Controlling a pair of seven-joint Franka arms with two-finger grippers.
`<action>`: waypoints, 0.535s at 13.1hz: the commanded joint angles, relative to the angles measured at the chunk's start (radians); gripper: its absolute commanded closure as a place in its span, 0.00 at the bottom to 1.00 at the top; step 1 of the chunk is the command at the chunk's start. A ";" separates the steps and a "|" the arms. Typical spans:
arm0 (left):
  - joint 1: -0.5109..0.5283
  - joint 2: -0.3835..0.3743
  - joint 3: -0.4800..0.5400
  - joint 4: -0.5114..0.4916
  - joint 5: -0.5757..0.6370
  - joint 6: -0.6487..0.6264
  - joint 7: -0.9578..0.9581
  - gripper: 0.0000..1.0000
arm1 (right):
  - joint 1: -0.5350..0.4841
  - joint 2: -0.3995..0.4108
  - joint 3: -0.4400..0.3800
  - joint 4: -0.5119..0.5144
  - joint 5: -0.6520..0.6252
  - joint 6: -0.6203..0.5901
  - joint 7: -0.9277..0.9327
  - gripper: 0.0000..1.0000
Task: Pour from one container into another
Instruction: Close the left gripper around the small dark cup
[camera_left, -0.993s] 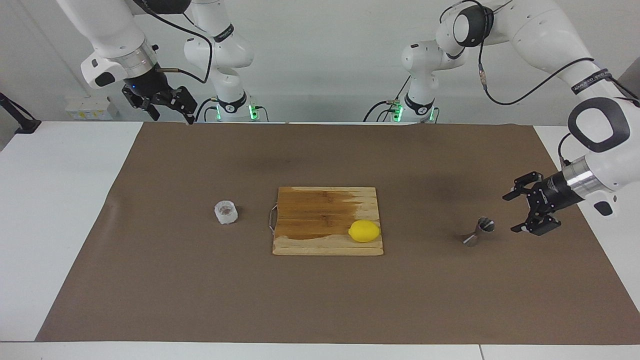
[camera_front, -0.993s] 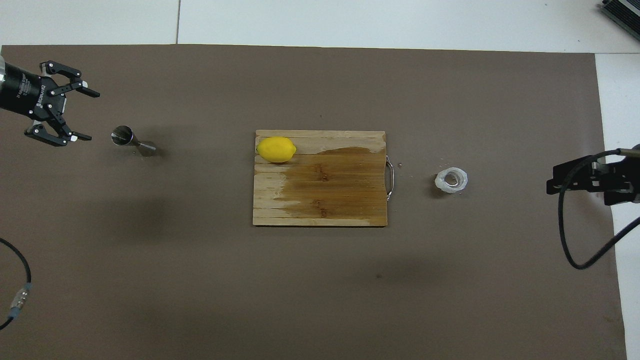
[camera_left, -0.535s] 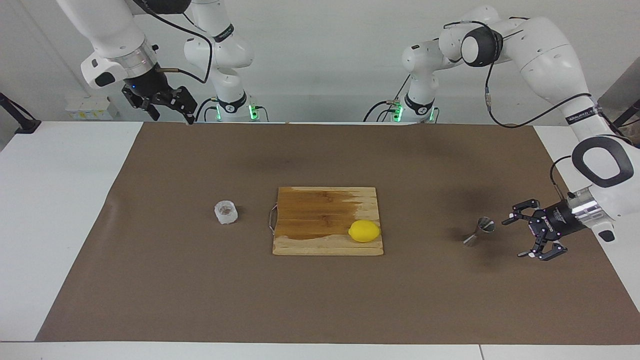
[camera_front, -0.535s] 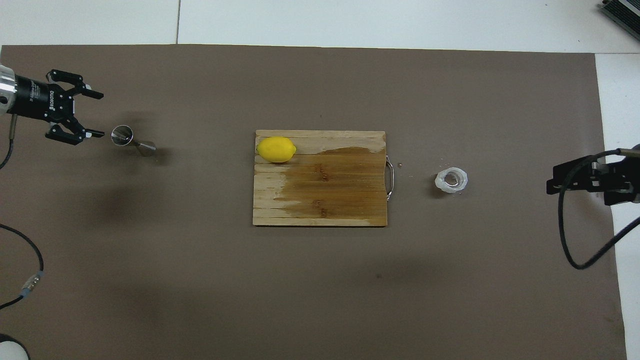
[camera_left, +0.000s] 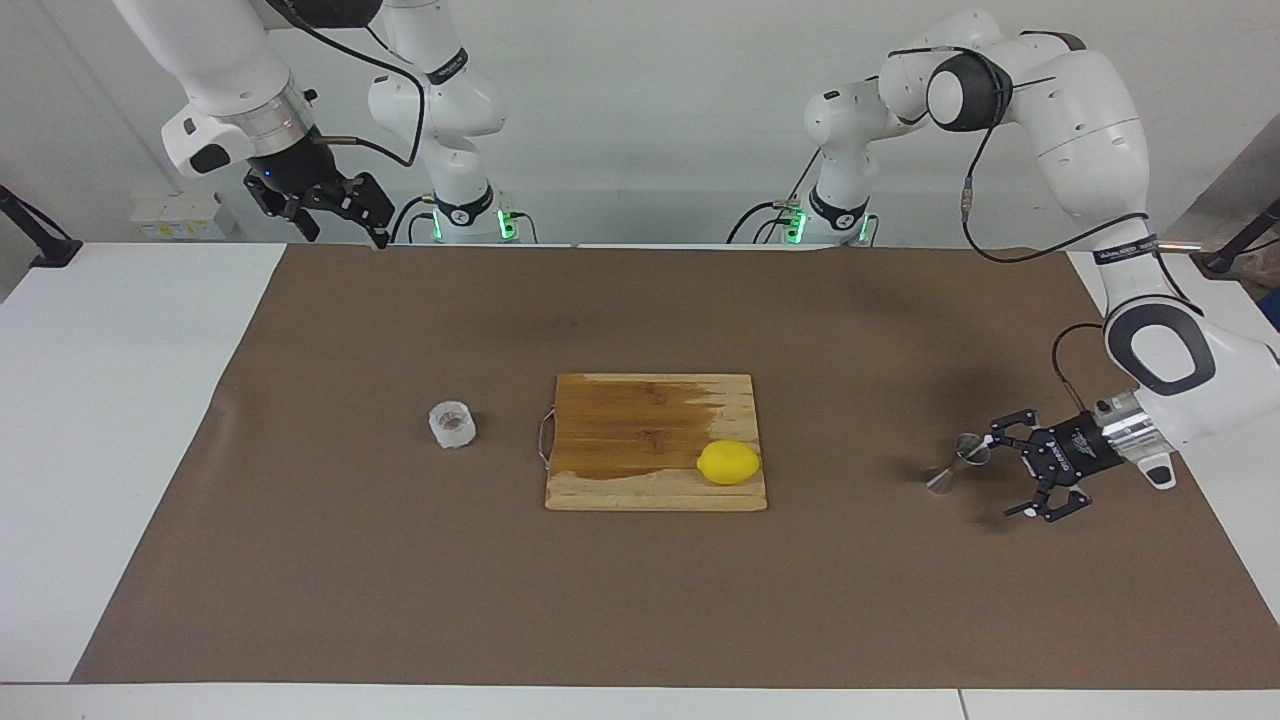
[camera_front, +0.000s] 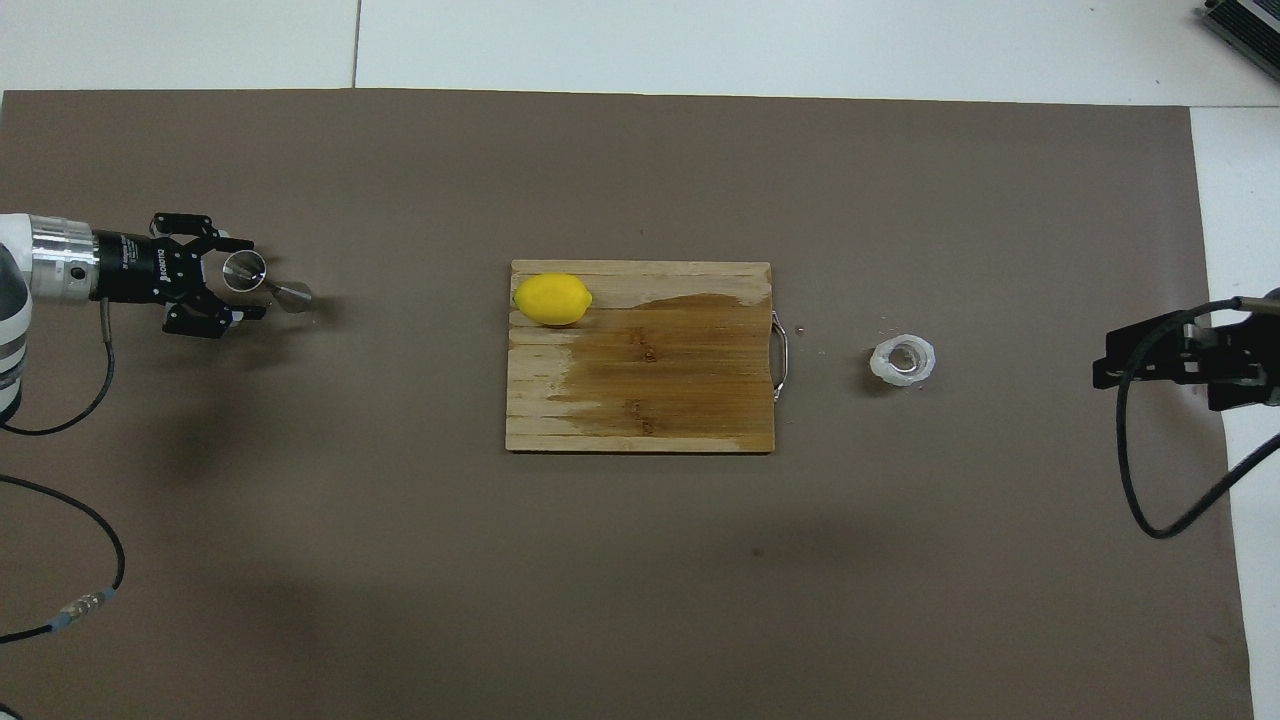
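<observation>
I see the small shiny steel hourglass-shaped jigger (camera_left: 958, 462) standing upright on the brown paper mat (camera_left: 640, 600) that covers the desk (camera_left: 120, 400), toward the left arm's end. My left hand (camera_left: 1012, 472) is low over the mat with its fingers (camera_front: 232, 243) spread wide open, slanting down toward the desk. The jigger's open mouth sits just at the fingertips, one finger passing on either side of its rim; I cannot tell whether either one touches the steel.

Out from that hand, toward the middle of the desk, lies the rectangular wooden cutting board (camera_left: 640, 420) with a wire handle and a dark wet patch. A yellow lemon (camera_left: 728, 462) rests on the board's corner closest to the left hand.

On from the board, well apart from the left hand, the small squat clear faceted glass cup (camera_left: 452, 424) with a whitish rim stands upright on the mat.

My right hand (camera_left: 330, 205) waits raised above the mat's edge at the right arm's end, nothing held; its fingers are wide open.
</observation>
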 joint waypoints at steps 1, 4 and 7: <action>0.010 -0.092 0.000 -0.156 -0.113 0.032 0.127 0.00 | -0.013 -0.014 0.002 -0.014 0.024 0.012 -0.028 0.00; 0.013 -0.114 0.000 -0.200 -0.180 0.038 0.187 0.00 | -0.013 -0.014 0.002 -0.013 0.024 0.012 -0.028 0.00; 0.012 -0.126 0.000 -0.203 -0.214 0.040 0.204 0.53 | -0.013 -0.014 0.002 -0.013 0.024 0.012 -0.028 0.00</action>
